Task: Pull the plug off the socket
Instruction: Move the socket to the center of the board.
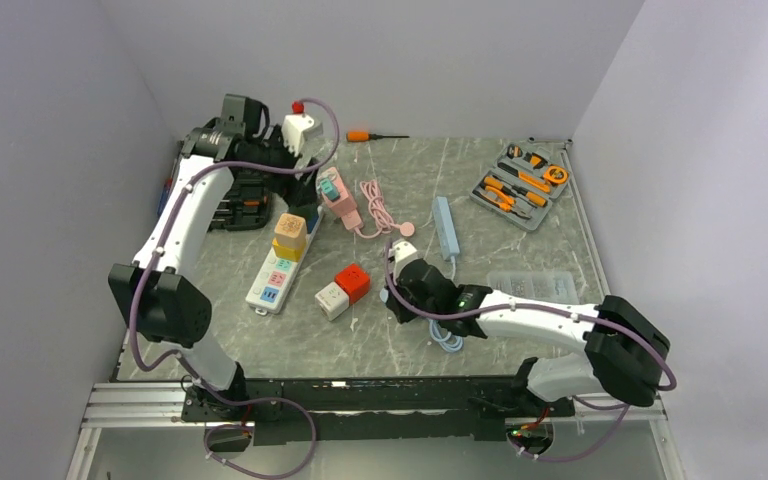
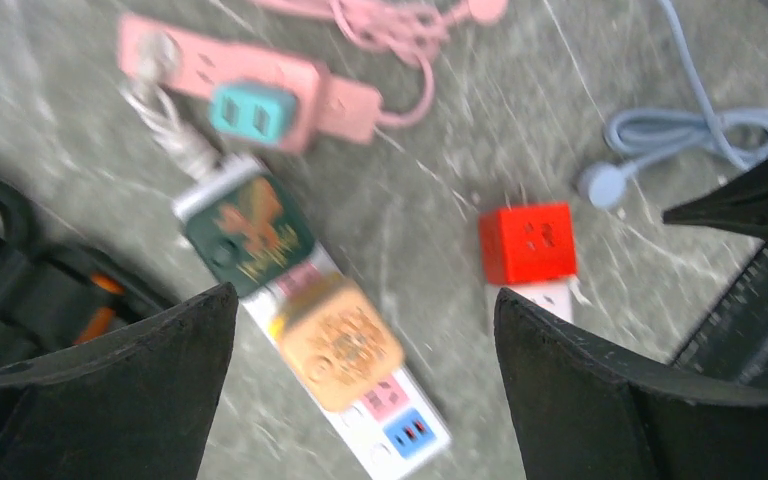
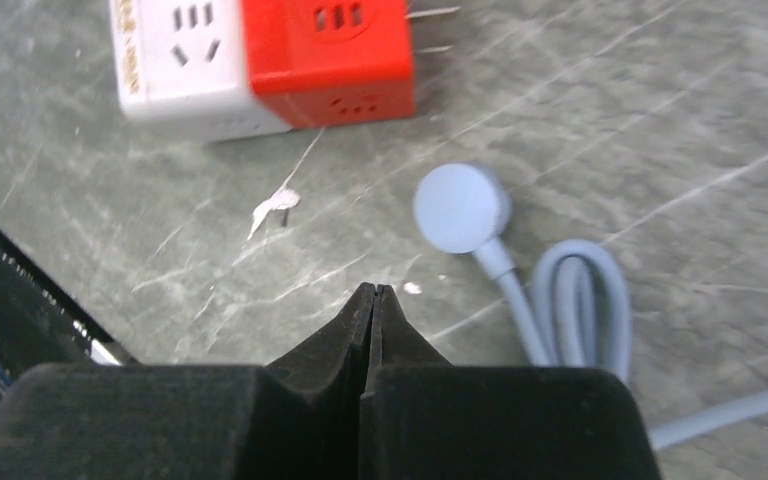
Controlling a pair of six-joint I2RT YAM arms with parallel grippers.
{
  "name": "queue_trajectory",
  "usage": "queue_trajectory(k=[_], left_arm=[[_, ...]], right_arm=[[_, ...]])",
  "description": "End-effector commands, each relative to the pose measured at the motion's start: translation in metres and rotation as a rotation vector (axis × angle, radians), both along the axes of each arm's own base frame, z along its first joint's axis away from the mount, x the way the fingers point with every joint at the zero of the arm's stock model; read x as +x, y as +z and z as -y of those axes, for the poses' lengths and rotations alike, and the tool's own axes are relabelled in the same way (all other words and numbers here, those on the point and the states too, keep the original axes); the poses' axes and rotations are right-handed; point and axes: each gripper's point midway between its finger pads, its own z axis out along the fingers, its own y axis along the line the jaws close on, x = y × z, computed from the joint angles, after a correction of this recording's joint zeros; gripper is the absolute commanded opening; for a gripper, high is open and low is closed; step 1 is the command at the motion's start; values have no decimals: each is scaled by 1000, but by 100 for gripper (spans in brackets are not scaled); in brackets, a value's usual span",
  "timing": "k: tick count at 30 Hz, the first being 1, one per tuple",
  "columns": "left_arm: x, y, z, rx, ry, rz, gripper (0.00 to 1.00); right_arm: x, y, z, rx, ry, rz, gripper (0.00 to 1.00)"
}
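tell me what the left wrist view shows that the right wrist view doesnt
Only left wrist: the open left gripper, the pink power strip with a teal plug, the white power strip, its green adapter, its tan adapter. Both: the shut right gripper, the red cube, the white cube against it, the blue round plug.

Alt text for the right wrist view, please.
The right gripper is shut on nothing, low in the frame over a grey marbled table. Beyond it lie a red cube adapter butted against a white cube adapter, and a pale blue round plug with its looped cable.
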Motion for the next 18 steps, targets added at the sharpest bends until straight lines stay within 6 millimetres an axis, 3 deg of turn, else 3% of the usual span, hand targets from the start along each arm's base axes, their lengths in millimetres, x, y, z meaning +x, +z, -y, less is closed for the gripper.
queue_trajectory(k=[1, 3, 7, 10, 13, 15, 18], left_arm=[[-52, -28, -9, -1, -17, -165, 99], [-63, -32, -15, 17, -14, -146, 99], [-83, -36, -22, 33, -18, -127, 99], [-95, -39, -26, 51, -28, -146, 99], [-106, -45, -30, 71, -38, -170, 99], [-109, -48, -32, 82, -33, -174, 99], [-113, -55, -35, 97, -35, -175, 99]], right_arm=[[-14, -8, -16, 13, 60, -29, 0], [-17, -29, -13, -26, 48, -77, 0], [-12, -64, 15, -162, -79, -136, 0], [-7, -73, 37, -161, -179, -165, 0], [2, -81, 73, -151, -332, -216, 0], [10, -79, 97, -108, -445, -244, 0], [18, -65, 118, -65, -565, -233, 0]])
